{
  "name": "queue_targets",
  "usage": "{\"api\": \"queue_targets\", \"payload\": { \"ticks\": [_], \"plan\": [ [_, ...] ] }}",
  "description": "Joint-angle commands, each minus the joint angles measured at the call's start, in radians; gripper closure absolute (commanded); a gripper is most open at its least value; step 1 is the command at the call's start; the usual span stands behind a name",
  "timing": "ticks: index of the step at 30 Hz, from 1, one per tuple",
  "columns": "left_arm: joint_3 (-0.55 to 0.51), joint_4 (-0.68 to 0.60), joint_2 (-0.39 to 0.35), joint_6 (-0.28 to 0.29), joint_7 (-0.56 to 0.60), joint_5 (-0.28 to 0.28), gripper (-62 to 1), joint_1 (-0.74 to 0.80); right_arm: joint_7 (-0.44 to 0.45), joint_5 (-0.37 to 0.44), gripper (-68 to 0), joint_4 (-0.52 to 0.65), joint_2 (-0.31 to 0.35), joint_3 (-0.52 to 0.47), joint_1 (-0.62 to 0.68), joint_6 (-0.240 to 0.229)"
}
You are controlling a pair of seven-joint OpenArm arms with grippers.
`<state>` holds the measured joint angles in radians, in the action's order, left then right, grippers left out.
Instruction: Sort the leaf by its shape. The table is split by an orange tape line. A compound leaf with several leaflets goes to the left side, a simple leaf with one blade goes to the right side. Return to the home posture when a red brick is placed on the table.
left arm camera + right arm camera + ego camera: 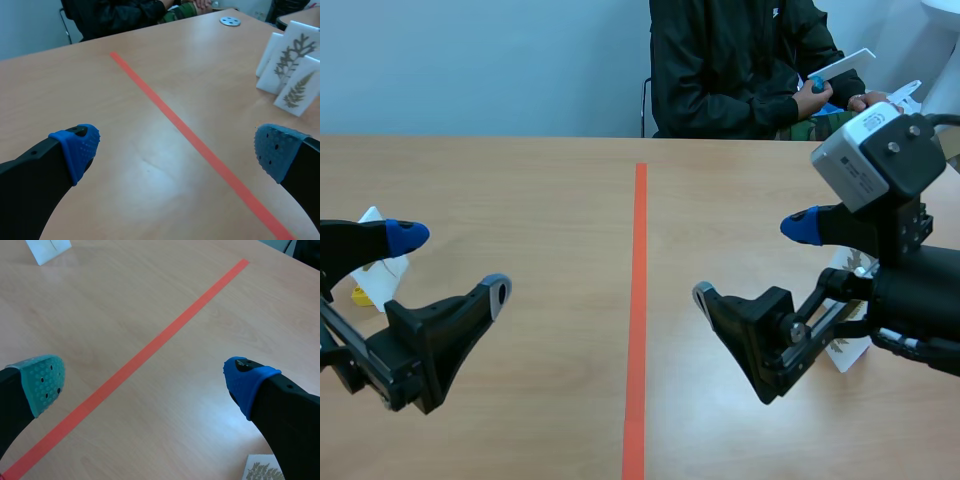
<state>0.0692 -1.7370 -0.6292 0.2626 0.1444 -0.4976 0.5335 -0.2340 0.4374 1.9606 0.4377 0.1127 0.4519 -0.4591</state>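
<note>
Standing by the table [520, 180], I'd say this is a pause between leaves. Both claws hang low over the wood with nothing in them. The left gripper [454, 262] is spread wide on its own side of the orange tape line [640, 300], and the right gripper [751, 259] is just as wide open on the other side. Each wrist camera shows only bare tabletop and tape between the fingers.

No leaf lies in the middle of the table to be sorted. The likely next one is a white card [845, 65] held by the person sitting across the table, well away from either arm.

Some sorting looks done. A small white card with something yellow on it [380, 270] stands on the left side, just beside the left claw (what kind of leaf it carries I can't make out). On the right side a cluster of leaf cards [298, 90] stands upright near the right arm, and the arm partly hides them in the scene view. The left wrist view shows them carrying feathery, much-divided fronds. By the task's rule I would have expected those on the left, so that pile may need a second look.

I see no red brick anywhere, so the signal to go home hasn't come. What's left, as I judge it, is for a card to be set down, picked up and carried to its side.
</note>
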Motion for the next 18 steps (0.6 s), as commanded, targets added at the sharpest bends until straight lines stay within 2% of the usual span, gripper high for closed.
{"api": "queue_targets", "payload": {
  "ticks": [1,3,7,16,18],
  "plan": [
    [-0.01,-0.005,0.022,-0.001,0.011,0.009,-62.3,-0.001,0.015,0.013,-67.9,0.001,0.0,-0.014,-0.011,0.003],
    [-0.01,-0.016,0.035,-0.002,0.002,0.033,-62.3,0.008,0.014,0.015,-67.9,0.001,0.0,-0.014,-0.011,0.003],
    [-0.01,-0.027,0.058,0.021,-0.038,0.035,-62.3,0.019,0.016,0.016,-67.9,0.001,0.0,-0.014,-0.011,0.003],
    [-0.01,-0.028,0.081,0.021,-0.038,0.035,-62.3,0.021,0.015,0.016,-67.9,0.001,0.0,-0.014,-0.011,0.003],
    [-0.01,-0.028,0.081,0.035,-0.038,0.034,-62.3,0.021,0.015,0.016,-67.9,0.001,0.0,-0.014,-0.011,0.003]
  ]
}}
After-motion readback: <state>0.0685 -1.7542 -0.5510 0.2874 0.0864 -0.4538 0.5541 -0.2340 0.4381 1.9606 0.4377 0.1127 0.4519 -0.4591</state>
